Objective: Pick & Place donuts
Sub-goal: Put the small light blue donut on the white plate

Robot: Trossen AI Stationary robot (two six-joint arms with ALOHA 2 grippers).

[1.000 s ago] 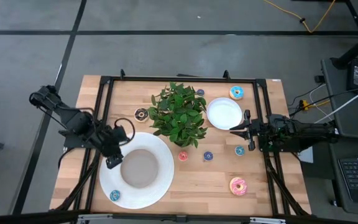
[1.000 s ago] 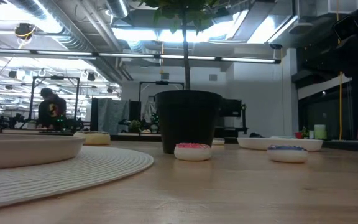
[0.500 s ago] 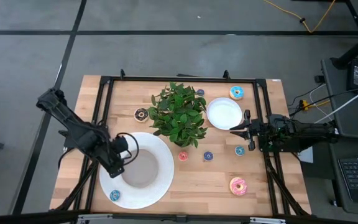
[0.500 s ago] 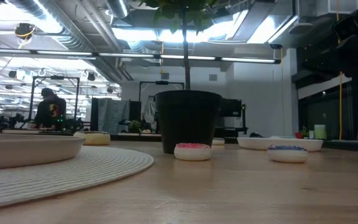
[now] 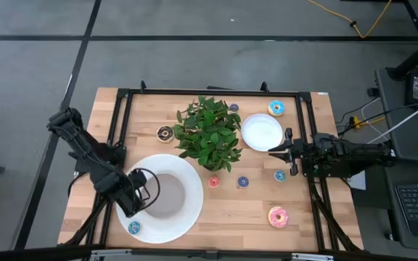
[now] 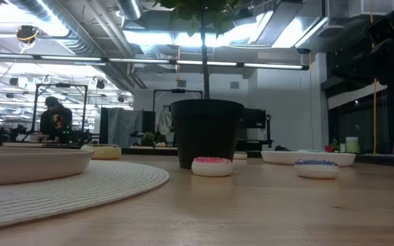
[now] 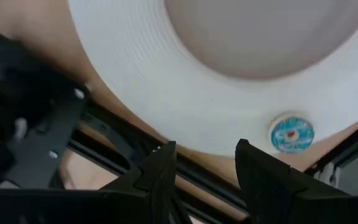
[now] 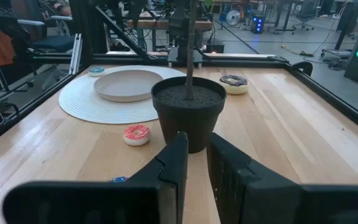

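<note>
Donuts (image 5: 277,215) are lying scattered on the surface (image 5: 231,210); left gripper (image 5: 148,190) is hovering, fingers parted and empty, over the edge of the placemat; right gripper (image 5: 276,151) is waiting, fingers nearly closed, empty.

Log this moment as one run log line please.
left gripper: open, empty, over edge of white placemat | tiny blue donut: on placemat | right gripper: parked beside small plate

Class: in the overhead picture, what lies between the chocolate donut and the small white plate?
In the high view, the potted plant stands between the chocolate donut and the small plate; its leaves fill most of that stretch.
</note>
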